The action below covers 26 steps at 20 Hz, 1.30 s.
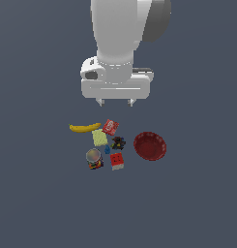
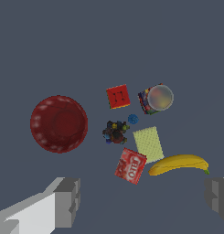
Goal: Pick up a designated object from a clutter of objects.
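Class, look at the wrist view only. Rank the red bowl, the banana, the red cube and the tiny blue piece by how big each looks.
1. red bowl
2. banana
3. red cube
4. tiny blue piece
No ties; each looks clearly different in size.

The flat red packet (image 2: 130, 166) has big white letters on its top in the wrist view. They look like "JELL-O", but they are too blurry to read for sure. No other words or numbers can be read on anything else.
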Motion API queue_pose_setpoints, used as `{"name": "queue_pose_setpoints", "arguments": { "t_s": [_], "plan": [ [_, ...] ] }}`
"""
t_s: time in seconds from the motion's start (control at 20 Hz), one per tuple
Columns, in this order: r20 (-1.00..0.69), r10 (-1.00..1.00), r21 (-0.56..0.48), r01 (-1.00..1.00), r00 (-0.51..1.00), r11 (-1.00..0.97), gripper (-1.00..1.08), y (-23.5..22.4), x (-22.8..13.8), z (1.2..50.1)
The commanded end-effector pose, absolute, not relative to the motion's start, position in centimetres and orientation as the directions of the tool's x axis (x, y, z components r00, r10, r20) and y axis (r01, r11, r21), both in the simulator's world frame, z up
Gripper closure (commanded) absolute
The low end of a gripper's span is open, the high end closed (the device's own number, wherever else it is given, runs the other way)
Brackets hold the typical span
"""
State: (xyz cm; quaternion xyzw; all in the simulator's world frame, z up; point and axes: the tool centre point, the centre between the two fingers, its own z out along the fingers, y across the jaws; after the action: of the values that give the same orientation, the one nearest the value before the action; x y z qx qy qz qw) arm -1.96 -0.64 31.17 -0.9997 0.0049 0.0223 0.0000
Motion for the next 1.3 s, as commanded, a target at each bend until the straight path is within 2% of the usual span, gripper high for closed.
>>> {"name": "queue_pose_setpoints", "arguments": {
  "t_s": [0.0, 0.75, 1.25],
  "plan": [
    [-0.045, -0.01, 0.0, -0.01, 0.999, -1.0, -0.92, -0.6, -2.0, 31.2],
    [-0.046, -0.017, -0.026, -0.019, 0.999, -0.999, -0.92, -1.4, -1.9, 31.3],
    [-0.043, -0.148, -0.034, -0.15, 0.988, -0.988, -0.92, -1.9, -0.5, 26.9]
  ]
}}
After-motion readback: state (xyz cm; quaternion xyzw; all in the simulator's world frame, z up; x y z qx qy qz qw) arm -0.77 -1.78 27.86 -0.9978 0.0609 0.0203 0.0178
